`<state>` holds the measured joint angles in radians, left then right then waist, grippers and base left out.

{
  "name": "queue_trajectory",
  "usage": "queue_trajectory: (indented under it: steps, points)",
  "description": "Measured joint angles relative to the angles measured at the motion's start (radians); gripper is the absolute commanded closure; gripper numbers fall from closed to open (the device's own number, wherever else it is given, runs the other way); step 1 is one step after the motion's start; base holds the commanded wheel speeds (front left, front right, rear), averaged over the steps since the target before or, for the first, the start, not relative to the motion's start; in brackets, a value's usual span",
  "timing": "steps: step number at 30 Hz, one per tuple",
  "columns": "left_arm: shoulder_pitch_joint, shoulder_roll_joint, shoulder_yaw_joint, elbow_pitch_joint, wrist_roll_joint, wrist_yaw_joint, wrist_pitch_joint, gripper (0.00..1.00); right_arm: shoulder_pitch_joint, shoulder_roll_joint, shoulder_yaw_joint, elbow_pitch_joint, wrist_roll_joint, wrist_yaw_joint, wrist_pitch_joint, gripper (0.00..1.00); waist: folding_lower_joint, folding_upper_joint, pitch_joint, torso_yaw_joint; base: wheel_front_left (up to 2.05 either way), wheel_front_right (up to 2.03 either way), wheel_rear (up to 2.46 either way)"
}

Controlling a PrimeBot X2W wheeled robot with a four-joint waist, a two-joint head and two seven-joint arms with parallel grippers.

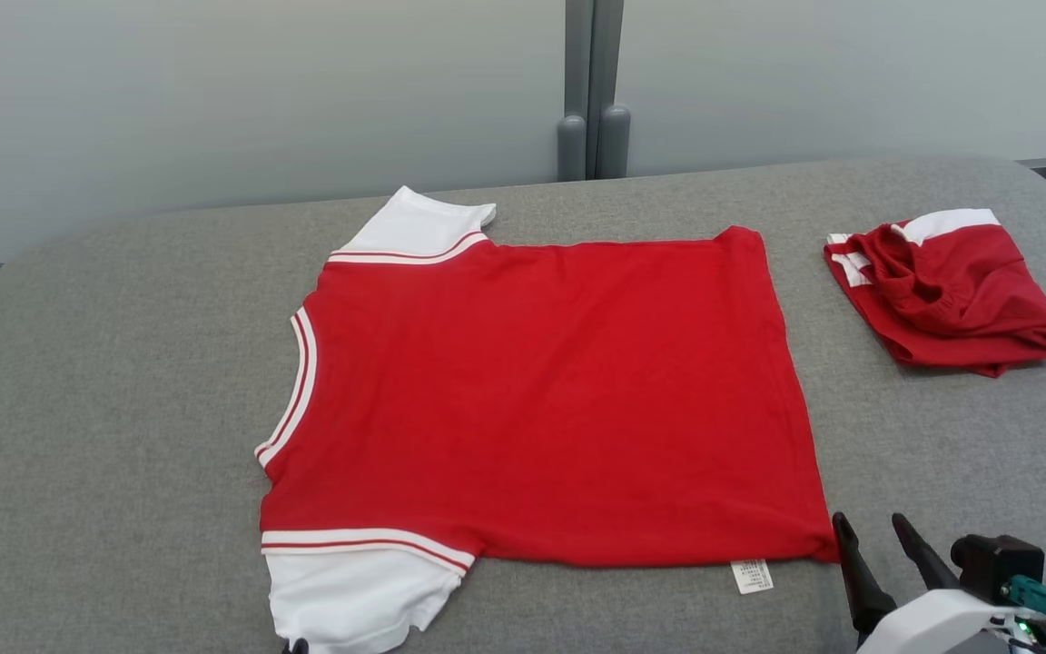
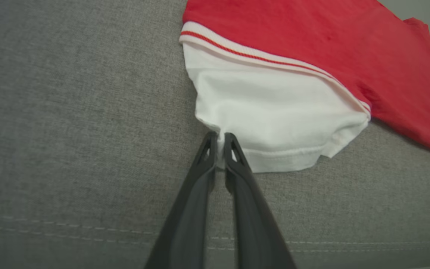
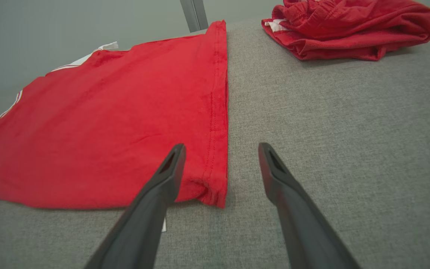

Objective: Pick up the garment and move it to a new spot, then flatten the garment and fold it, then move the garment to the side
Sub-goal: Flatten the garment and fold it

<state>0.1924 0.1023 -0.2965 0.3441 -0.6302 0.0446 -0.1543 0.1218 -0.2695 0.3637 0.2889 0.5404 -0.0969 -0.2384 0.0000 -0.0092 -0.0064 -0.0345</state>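
On the grey padded table the red T-shirt lies flat at the centre. The left gripper pinches the edge of its near white sleeve. The right gripper hovers spread at the hem corner, apparently for a two-handed fold.

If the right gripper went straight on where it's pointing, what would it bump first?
Probably the hem corner of the red shirt, just ahead of the open right gripper; depth is hard to judge.
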Motion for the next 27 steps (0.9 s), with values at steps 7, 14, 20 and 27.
queue_trajectory:
  steps: [7,14,20,27]
  points:
    - [-0.011,0.0,0.001,0.0,0.0,-0.011,-0.026,1.0,0.046,0.029,-0.005,0.024,0.064,0.026,0.012,0.0,0.0,-0.0001,0.004,0.004,0.0,0.0,0.0]
    - [-0.032,0.0,-0.006,0.002,0.012,-0.026,-0.033,1.0,0.045,0.105,-0.051,0.07,0.189,0.07,0.018,0.0,0.0,0.0,0.007,0.007,0.0,0.0,0.0]
    - [-0.053,0.0,-0.021,-0.021,0.02,-0.045,-0.047,1.0,0.039,0.165,-0.105,0.115,0.302,0.108,0.019,0.0,0.0,0.0,0.01,0.026,0.0,0.0,0.0]
    - [-0.086,0.0,-0.019,-0.09,0.027,-0.059,-0.063,1.0,0.007,0.185,-0.159,0.159,0.391,0.15,0.02,0.11,0.0,0.0,0.021,0.057,0.0,0.0,0.0]
